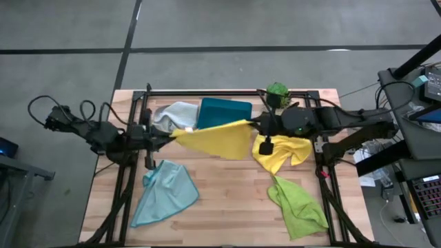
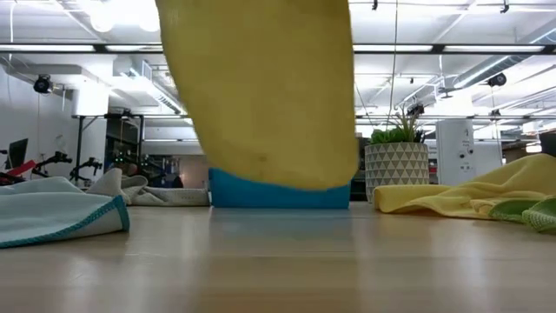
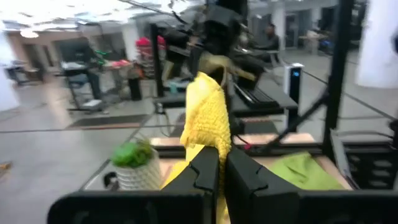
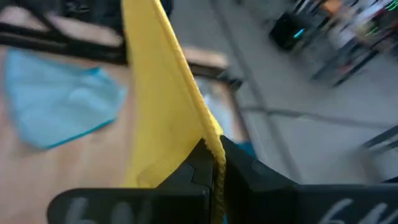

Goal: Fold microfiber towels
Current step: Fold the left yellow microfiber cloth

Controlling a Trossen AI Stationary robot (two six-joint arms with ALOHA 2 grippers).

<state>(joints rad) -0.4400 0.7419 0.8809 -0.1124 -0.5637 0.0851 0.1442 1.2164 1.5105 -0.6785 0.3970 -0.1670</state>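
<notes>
- Towel in hand: a yellow microfiber towel [image 1: 217, 138] hangs stretched between both arms above the middle of the table, its lower edge drooping in front of the teal tray [image 1: 224, 112]; in the low view the cloth [image 2: 265, 87] clears the wood, its hem hanging above the tabletop.
- Left gripper [image 3: 222, 177] has its fingers pressed together on one corner of that towel, the fabric bunching up just beyond the tips.
- Right gripper [image 4: 214, 168] is likewise clamped tight on the opposite corner, the hemmed edge running straight out from between its fingers.
- Other towels lie rumpled and untouched: the light blue towel [image 1: 164, 193] at the front left, a second yellow towel [image 1: 281, 153] under the right arm, the lime green towel [image 1: 298, 205] at the front right, and the pale grey towel [image 1: 173, 114] beside the tray.
- Doing it well, as I judge it: keep both corners level and the top edge taut, so the cloth hangs as a flat sheet.
- Lower over bare wood in the centre, letting the free hem touch first, then carry the held corners over it to make an even fold.
- Keep clear of the potted plant [image 1: 277, 93] and the tray while sweeping.
</notes>
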